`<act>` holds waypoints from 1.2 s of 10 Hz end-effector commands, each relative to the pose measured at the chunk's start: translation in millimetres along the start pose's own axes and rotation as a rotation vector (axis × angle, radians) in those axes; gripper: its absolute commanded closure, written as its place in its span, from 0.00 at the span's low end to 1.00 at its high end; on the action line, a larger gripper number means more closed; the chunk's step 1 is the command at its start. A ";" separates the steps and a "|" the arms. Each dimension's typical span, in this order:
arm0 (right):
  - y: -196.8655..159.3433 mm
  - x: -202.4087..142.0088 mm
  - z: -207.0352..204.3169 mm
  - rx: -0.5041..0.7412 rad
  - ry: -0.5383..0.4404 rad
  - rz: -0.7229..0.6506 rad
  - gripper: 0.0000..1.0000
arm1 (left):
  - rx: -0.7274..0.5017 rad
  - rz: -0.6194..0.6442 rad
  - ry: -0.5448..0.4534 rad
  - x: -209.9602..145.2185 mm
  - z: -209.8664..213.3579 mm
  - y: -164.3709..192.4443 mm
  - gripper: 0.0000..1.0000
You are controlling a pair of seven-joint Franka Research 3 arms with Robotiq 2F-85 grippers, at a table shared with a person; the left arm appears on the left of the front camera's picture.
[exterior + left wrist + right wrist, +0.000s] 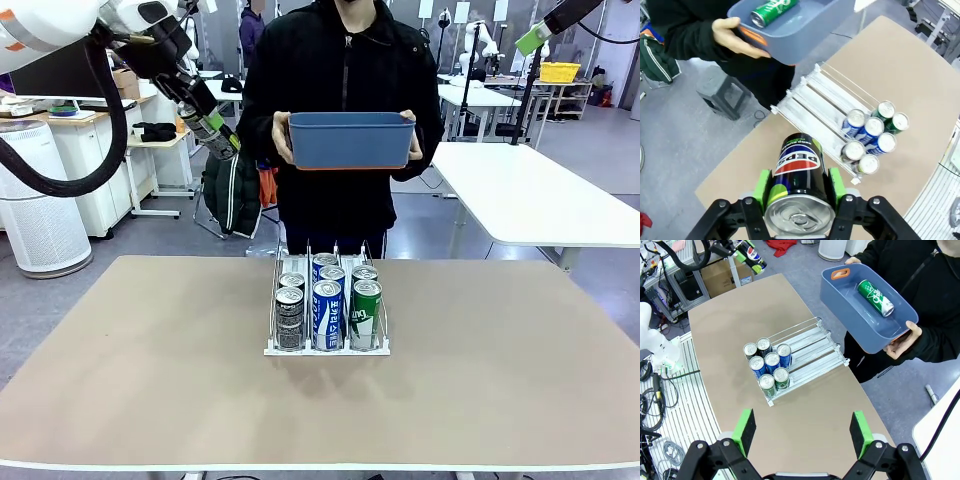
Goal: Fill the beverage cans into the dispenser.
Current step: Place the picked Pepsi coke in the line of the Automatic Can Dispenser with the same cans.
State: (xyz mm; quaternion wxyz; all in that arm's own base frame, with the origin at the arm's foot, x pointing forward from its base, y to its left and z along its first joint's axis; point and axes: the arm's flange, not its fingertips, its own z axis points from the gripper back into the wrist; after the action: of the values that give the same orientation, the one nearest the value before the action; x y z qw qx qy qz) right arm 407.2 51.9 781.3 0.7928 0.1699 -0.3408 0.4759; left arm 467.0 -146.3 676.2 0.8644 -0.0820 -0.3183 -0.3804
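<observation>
We clamp a black-and-blue slim aluminium can [797,165] in our left gripper [799,186], raised well above the tan table [150,380]. Our right gripper [802,432] gapes wide. Seven cans [328,300] stand in the white wire dispenser [325,351]. A green can [876,297] lies in the person's blue plastic tub [845,310].

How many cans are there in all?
9. Seven cans stand in the dispenser: two black, three blue, two green. One Pepsi can sits in the left gripper. One green can lies in the blue tub. None seem hidden.
</observation>
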 end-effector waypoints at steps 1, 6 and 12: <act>0.0 0.1 -0.8 0.009 -0.006 -0.002 0.00 | 0.023 0.036 0.021 -7.8 -6.7 -33.6 0.43; 0.0 0.1 -0.8 0.009 -0.006 -0.002 0.00 | -0.019 -0.047 0.107 -28.4 -62.5 -103.3 0.43; 0.0 0.1 -0.8 0.009 -0.006 -0.002 0.00 | -0.039 -0.046 0.121 -28.1 -68.6 -106.7 0.43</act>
State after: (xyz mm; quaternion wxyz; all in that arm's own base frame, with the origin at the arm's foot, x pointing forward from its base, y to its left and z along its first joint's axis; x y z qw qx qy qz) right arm 407.3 51.9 781.4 0.7927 0.1699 -0.3408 0.4760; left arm 410.7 -230.8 592.8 0.8713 -0.0703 -0.2573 -0.4120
